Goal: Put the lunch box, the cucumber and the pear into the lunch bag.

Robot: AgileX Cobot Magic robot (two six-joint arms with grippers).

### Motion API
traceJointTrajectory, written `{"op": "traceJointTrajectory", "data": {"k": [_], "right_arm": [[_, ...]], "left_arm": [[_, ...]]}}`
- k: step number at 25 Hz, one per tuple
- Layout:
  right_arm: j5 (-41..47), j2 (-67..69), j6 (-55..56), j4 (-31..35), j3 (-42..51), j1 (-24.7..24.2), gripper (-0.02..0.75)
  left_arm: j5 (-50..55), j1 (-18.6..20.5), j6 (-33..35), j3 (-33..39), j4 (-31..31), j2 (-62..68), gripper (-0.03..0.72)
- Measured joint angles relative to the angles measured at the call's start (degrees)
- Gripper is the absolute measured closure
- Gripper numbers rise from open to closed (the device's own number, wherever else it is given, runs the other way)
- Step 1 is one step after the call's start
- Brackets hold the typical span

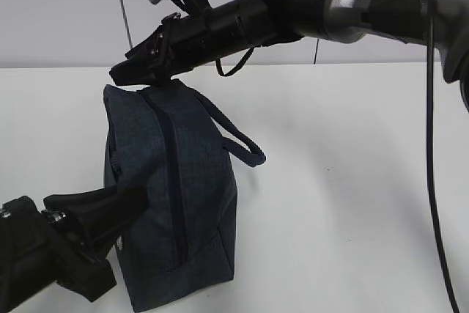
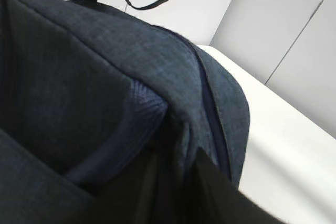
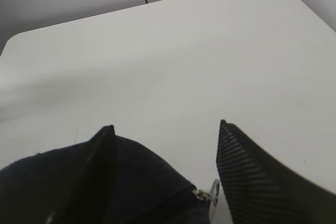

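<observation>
Between the spread jaws of the right gripper (image 3: 165, 145), in the right wrist view, lies the top end of the lunch bag (image 3: 105, 187), with a silver ring pull (image 3: 212, 190) just inside the right-hand jaw; neither jaw visibly touches the fabric. From the exterior view this gripper (image 1: 128, 71) hangs just above the bag's far top edge, but whether its tips make contact with the dark cloth there cannot be judged.

At the bag's near lower side, the left gripper (image 1: 124, 199) presses against or into the fabric; its tips are buried in the dark cloth, so I cannot tell whether its jaws are spread or pinching anything. The left wrist view is almost filled by the lunch bag (image 2: 131, 77), with a strap handle (image 2: 121, 145) curving below and a dark jaw edge at the bottom.

The lunch bag (image 1: 176, 196) stands upright on the white tabletop (image 1: 352, 181), its zipper (image 1: 173, 181) running down the side facing the camera, apparently closed. What it holds is hidden. No logo or writing can be read.
</observation>
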Motion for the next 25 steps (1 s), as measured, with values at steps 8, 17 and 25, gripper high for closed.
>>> {"op": "traceJointTrajectory", "data": {"k": [8,17,25], "right_arm": [[1.45,-1.82,0.78,-0.35,0.0,0.0,0.261],[2.72,-3.61,2.7,-0.91,0.0,0.0,0.261],[4.95,-6.19,4.71,-2.18,0.0,0.0,0.261]], "left_arm": [[0.0,0.0,0.0,0.04,-0.2,0.0,0.398],[-0.72,0.0,-0.24,4.2,-0.36,-0.07,0.337],[0.13,0.0,-0.23,4.27,4.81,-2.98,0.327]]}}
